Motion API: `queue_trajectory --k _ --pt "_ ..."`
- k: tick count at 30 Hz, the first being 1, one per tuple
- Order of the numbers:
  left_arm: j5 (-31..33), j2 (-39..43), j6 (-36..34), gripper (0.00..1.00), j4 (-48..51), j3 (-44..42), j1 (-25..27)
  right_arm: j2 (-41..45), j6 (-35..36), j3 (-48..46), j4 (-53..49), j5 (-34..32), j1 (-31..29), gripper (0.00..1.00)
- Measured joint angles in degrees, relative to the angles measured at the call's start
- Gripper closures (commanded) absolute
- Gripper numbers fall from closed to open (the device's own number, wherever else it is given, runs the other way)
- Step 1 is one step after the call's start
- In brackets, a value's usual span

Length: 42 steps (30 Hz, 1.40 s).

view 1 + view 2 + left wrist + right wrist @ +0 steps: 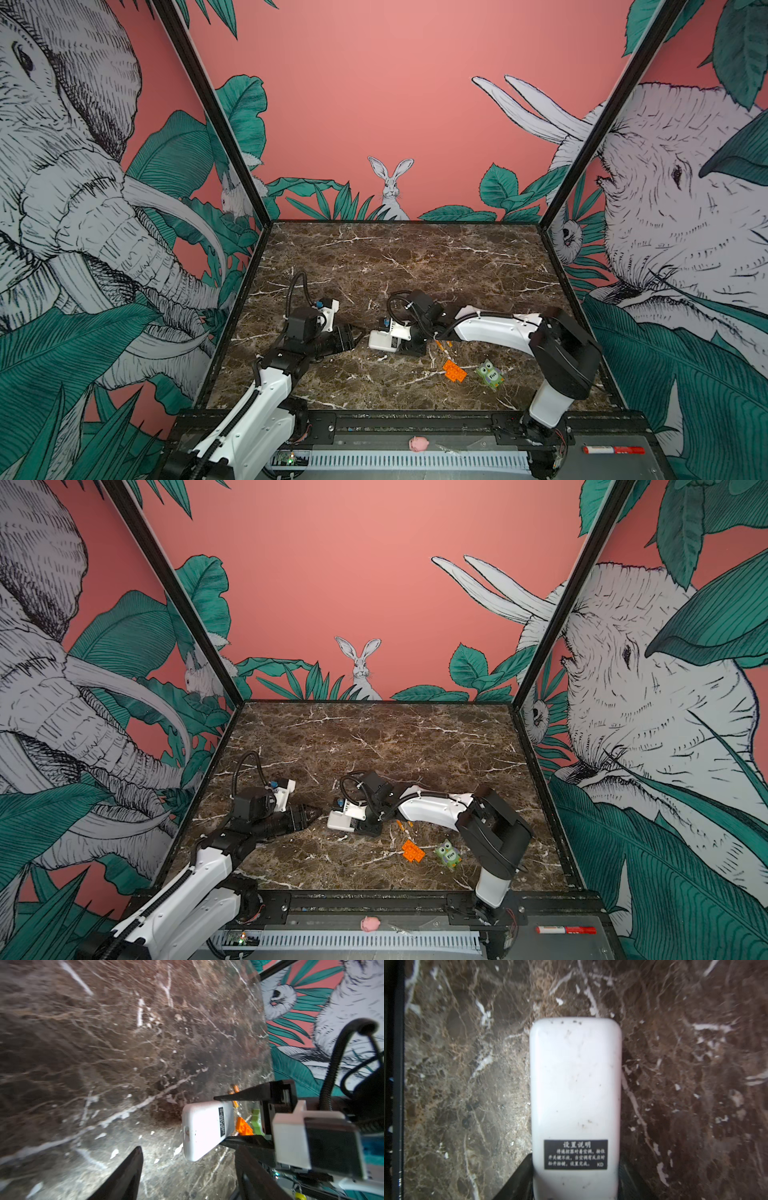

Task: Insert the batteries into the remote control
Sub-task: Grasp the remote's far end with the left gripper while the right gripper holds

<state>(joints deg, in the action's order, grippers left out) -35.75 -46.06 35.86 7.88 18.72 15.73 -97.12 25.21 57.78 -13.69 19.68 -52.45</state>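
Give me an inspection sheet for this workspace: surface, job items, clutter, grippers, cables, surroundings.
Surface: brown marble tabletop, no spills seen.
Job's things: remote control label side up; batteries loose on the tabletop by the right arm.
Clutter: orange brick, green owl toy; pink toy and red marker on the front ledge.
Grippers: left gripper open, empty; right gripper clamped on the remote's labelled end.
Cables: black hoses looped above both wrists.
Surroundings: jungle mural walls, black frame posts.

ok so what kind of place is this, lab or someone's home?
Likely a robot test cell, not a home: left arm and right arm mounted on a front rail, and a marble-look tabletop boxed in by jungle-mural panels on a black frame.
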Motion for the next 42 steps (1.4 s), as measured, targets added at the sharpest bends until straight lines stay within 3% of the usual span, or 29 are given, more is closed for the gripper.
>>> queue_trajectory --k 8,19,42 --pt "-6.6 2.6 2.8 0.24 -6.3 0.0 1.6 6.0 -1.0 -6.8 8.3 3.3 2.3 0.93" --pt "-4.8 -3.4 4.7 0.25 -12.5 0.2 10.8 9.6 -1.0 -8.0 11.8 5.9 2.6 0.93" --pt "-1.9 -9.4 5.1 0.61 -18.2 1.8 14.1 9.8 -0.3 -8.0 11.8 7.9 2.6 0.91"
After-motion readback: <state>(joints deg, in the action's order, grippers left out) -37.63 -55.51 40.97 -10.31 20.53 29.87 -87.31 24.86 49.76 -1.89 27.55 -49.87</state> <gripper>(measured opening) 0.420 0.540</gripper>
